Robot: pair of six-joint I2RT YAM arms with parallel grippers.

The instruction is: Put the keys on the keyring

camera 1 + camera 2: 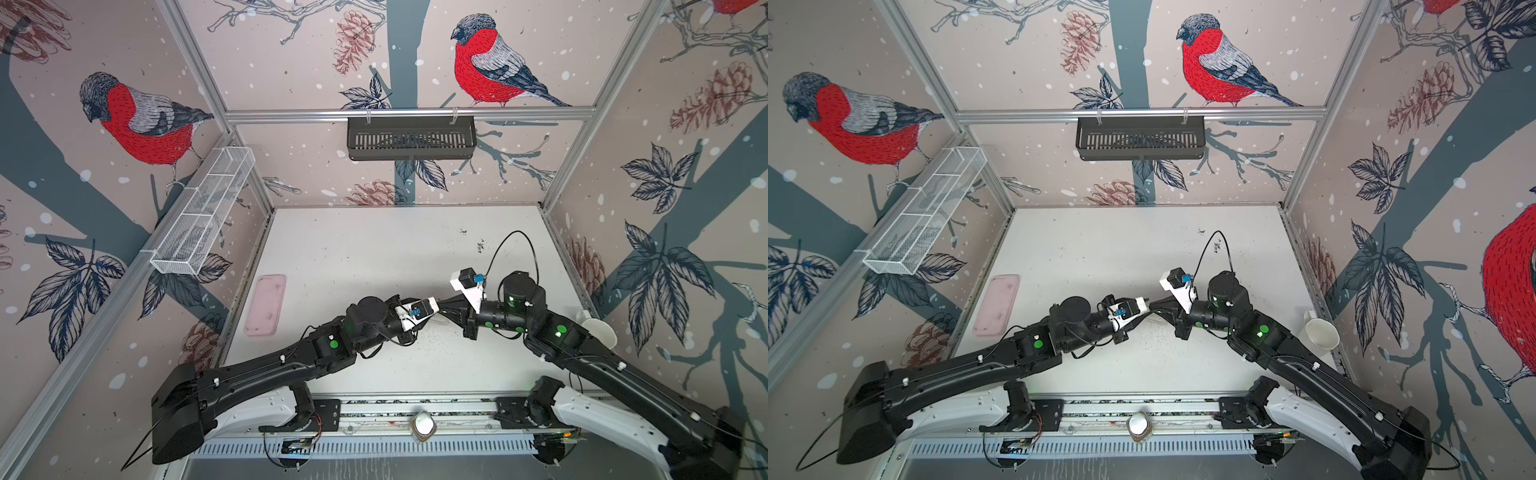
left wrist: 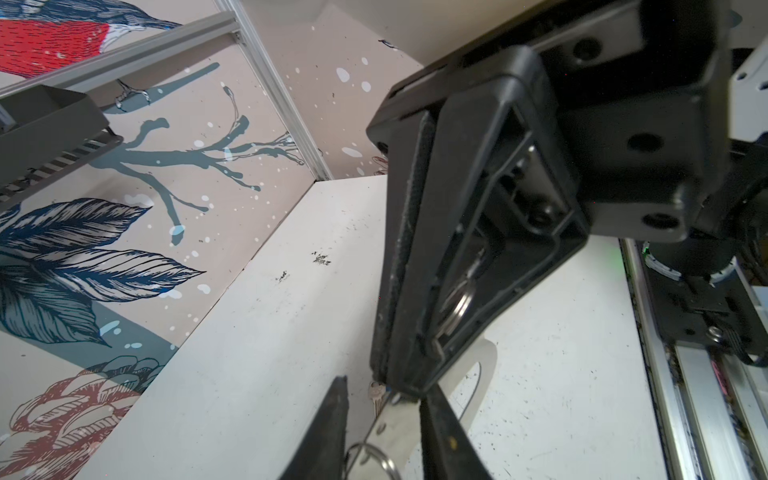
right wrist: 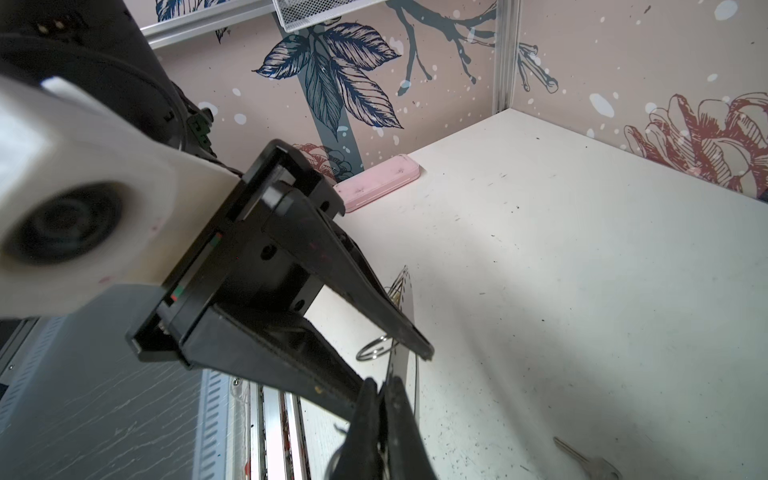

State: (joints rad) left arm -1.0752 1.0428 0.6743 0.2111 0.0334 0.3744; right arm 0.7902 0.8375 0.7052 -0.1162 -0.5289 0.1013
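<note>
Enclosure: walls papered with bullfinches, pine cones and leaves; white, speckled table (image 1: 353,249) as floor.

Fixtures: black slatted basket (image 1: 411,137) on the back wall, upper centre of both top views; white wire basket (image 1: 203,212) on the side wall, left of centre.

Loose items: pink tray (image 1: 266,305) flat on the table at left of centre; white mug (image 1: 1320,334) at the table's right edge.

Right gripper (image 2: 401,382): jaws closed, pinching the edge of the keyring (image 2: 492,361), which is held off the table, just right of centre in both top views (mostly hidden there by the arms).

Left gripper (image 3: 397,368): jaws partly apart, straddling the keyring's edge opposite the right gripper, tips nearly meeting it. One metal ring (image 3: 374,351) of the keyring hangs between the fingers; whether a finger touches it cannot be told.

Key (image 3: 590,461): one silver key, flat on the bare table, well apart from both grippers; its tag is out of frame.
</note>
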